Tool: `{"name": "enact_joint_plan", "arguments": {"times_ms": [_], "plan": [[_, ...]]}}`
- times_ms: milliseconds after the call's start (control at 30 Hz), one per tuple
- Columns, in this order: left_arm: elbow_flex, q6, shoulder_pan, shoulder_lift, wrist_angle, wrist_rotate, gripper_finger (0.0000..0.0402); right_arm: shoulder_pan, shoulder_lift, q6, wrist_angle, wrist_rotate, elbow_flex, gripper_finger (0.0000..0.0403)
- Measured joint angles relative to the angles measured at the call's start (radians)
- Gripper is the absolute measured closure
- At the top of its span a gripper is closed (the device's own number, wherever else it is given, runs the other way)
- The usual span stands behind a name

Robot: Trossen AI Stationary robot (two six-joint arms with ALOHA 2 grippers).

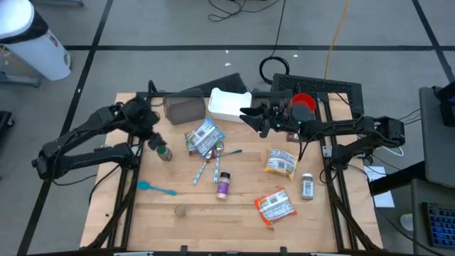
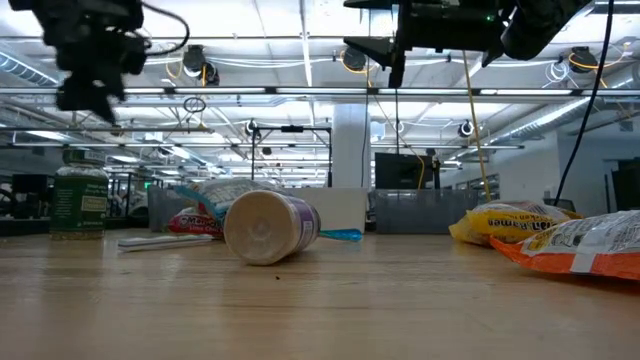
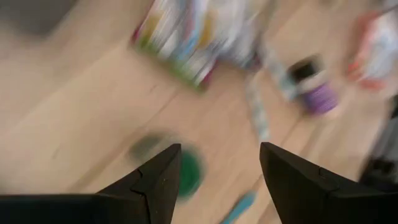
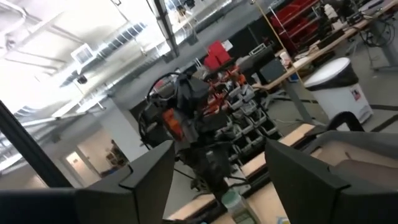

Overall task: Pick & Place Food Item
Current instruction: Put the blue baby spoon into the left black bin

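Observation:
Food items lie spread on the wooden table [image 1: 234,220]: a blue-and-white snack bag [image 1: 205,136], a yellow bag [image 1: 279,162], an orange bag [image 1: 274,206], a green-lidded jar [image 1: 164,151] standing upright, a purple bottle [image 1: 223,185] on its side and a small spice jar [image 1: 307,186]. My left gripper [image 3: 221,180] points steeply down, open, above the table. The green-lidded jar [image 3: 186,174] shows below, beside one of its fingers and apart from them. My right gripper [image 1: 247,116] hangs high over the table's far middle, open, with nothing between its fingers [image 4: 217,180].
A white container [image 1: 229,104] and a grey-brown container [image 1: 185,110] stand at the far edge, a red bowl [image 1: 302,107] at the far right. Two spoons [image 1: 210,163] lie mid-table, a teal spoon [image 1: 156,188] and a small round piece [image 1: 180,210] near the front left.

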Motion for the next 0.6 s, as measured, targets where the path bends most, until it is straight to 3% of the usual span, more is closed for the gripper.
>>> {"name": "enact_joint_plan", "arguments": {"times_ms": [200, 433, 600], "plan": [[0.0, -0.041, -0.062, 0.0, -0.14, -0.176, 0.0174, -0.006, 0.003, -0.026, -0.02, 0.006, 0.0, 0.016], [0.0, -0.131, -0.151, 0.003, -0.071, -0.191, 0.0174, -0.009, 0.02, -0.015, -0.035, 0.057, 0.0, 0.0161], [0.0, -0.15, -0.207, 0.003, -0.073, -0.271, 0.0174, -0.009, 0.035, -0.015, -0.042, 0.059, 0.0, 0.0162]]}}
